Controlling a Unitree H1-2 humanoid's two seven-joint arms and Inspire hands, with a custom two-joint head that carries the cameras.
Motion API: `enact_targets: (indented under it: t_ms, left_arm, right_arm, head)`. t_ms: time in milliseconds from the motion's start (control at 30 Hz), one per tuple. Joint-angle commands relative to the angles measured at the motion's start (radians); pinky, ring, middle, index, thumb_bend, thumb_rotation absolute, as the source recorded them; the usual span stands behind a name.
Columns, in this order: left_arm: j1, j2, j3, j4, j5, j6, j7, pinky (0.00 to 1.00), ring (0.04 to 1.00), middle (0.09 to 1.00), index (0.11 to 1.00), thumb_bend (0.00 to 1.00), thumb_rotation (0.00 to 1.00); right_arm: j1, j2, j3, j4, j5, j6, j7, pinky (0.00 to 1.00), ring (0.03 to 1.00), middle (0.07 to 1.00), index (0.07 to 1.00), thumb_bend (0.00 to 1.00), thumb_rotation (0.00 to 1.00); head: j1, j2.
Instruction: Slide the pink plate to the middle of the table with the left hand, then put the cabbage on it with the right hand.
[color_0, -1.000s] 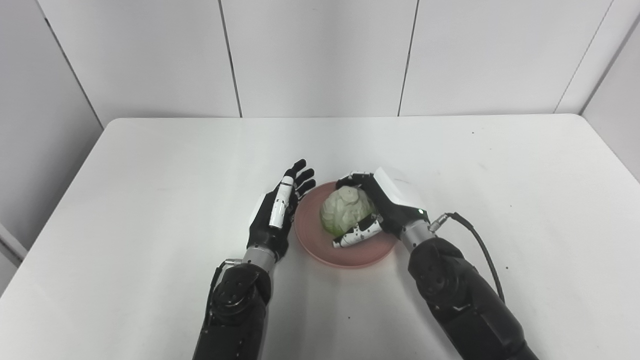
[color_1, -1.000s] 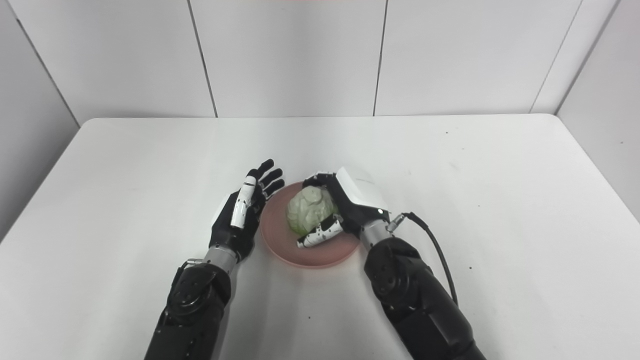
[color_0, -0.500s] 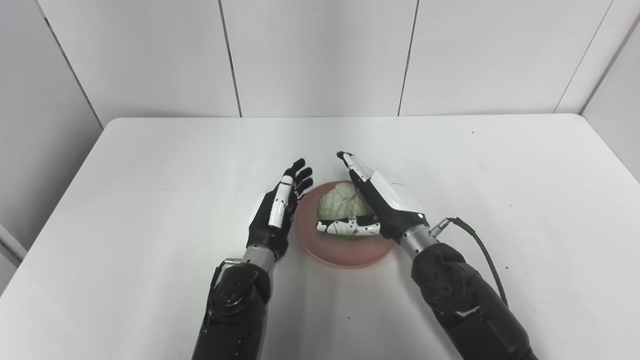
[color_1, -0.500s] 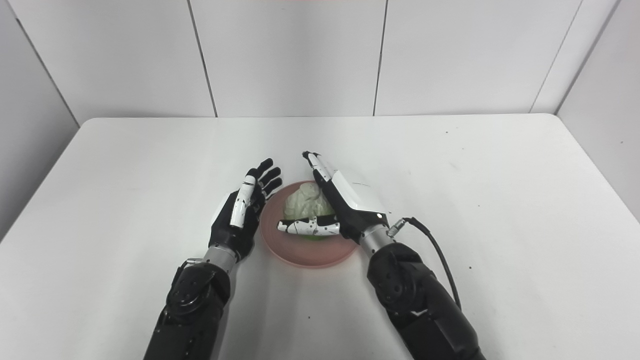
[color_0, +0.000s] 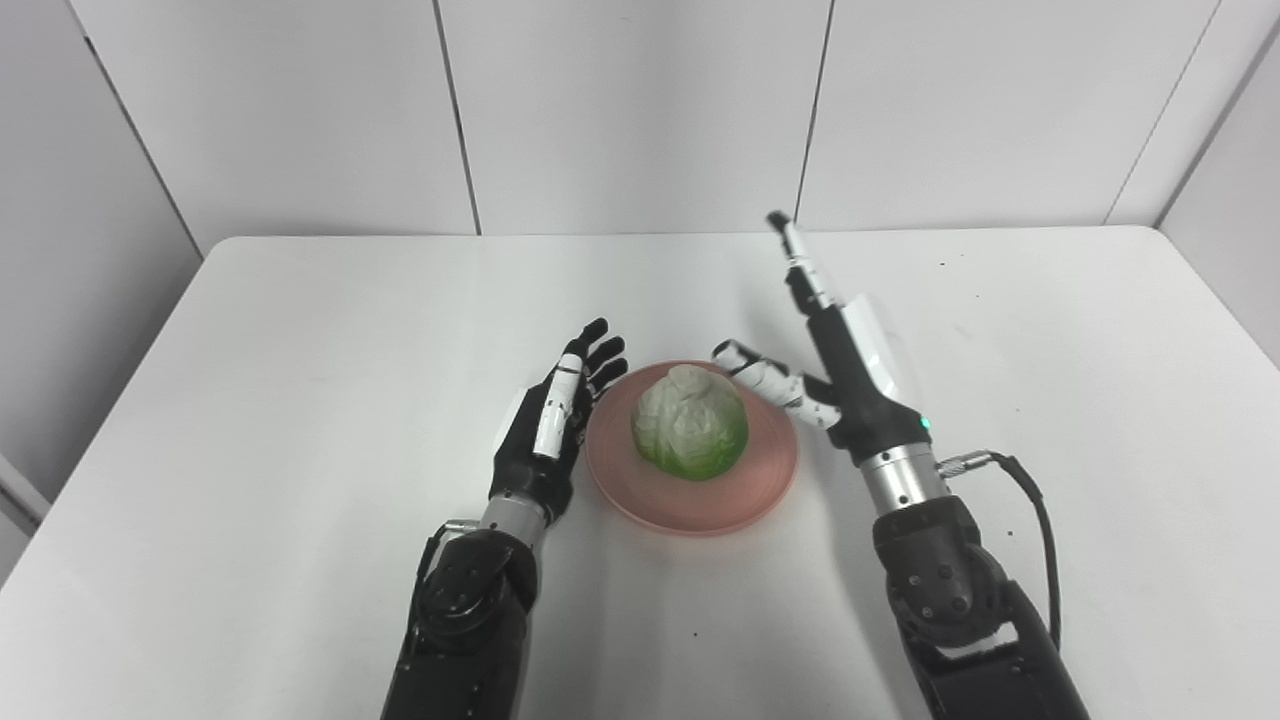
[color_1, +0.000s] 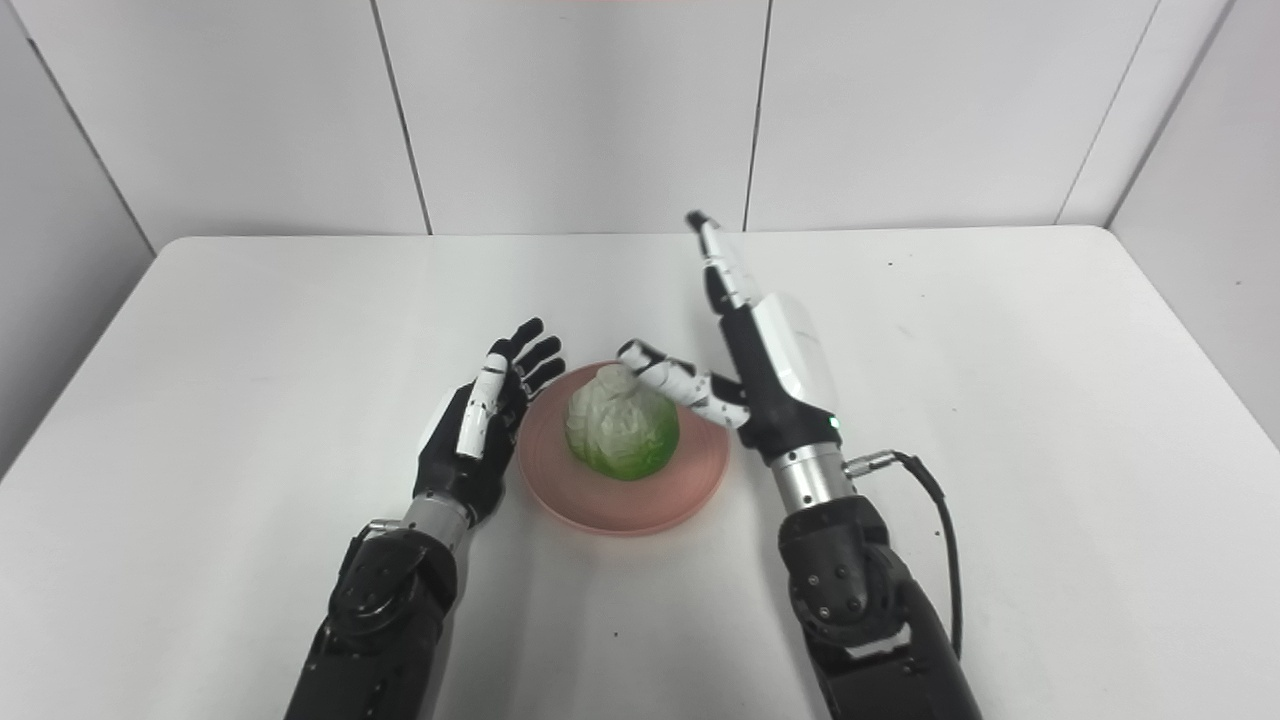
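The cabbage (color_0: 691, 435) is sitting on the pink plate (color_0: 750, 493) mid-table, so the right hand (color_0: 845, 350) is standing spread and empty to its right, while the left hand (color_0: 548, 428) is waiting open-fingered, holding nothing, beside the plate's left rim.

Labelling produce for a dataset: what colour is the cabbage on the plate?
Pale whitish-green on top, brighter green at the base; the cabbage shows best in the left eye view.

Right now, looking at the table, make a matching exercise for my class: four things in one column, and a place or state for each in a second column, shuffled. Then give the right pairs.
Things:
1. cabbage
2. pink plate
3. left hand
4. right hand

States:
A. open, raised beside the plate's right edge
B. lying on the plate, held by nothing
C. open, beside the plate's left rim
D. on the table, between the two hands

Pairs: 1-B, 2-D, 3-C, 4-A
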Motion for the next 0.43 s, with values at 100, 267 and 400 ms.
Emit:
enact_targets:
  t_ms: [100, 267, 400]
  left_arm:
    - [0.062, 0.019, 0.006, -0.013, 0.003, 0.017, 0.0, 0.91, 0.91, 0.914, 0.904, 0.41, 1.0]
    - [0.096, 0.037, 0.001, -0.05, 0.015, 0.01, -0.003, 0.9, 0.904, 0.909, 0.903, 0.43, 1.0]
    - [0.124, 0.043, 0.0, -0.083, 0.018, 0.019, 0.002, 0.9, 0.91, 0.916, 0.907, 0.43, 1.0]
  right_arm:
    - [0.063, 0.033, -0.089, 0.011, 0.175, 0.026, 0.021, 0.93, 0.989, 1.0, 1.0, 0.64, 1.0]
    - [0.129, 0.054, -0.111, 0.053, 0.251, -0.003, 0.024, 0.92, 0.971, 0.993, 1.0, 0.55, 1.0]
    - [0.161, 0.059, -0.114, 0.099, 0.282, -0.036, 0.02, 0.92, 0.967, 0.985, 0.998, 0.51, 1.0]
  head:
    - [0.005, 0.004]
    - [0.007, 0.006]
    - [0.014, 0.007]
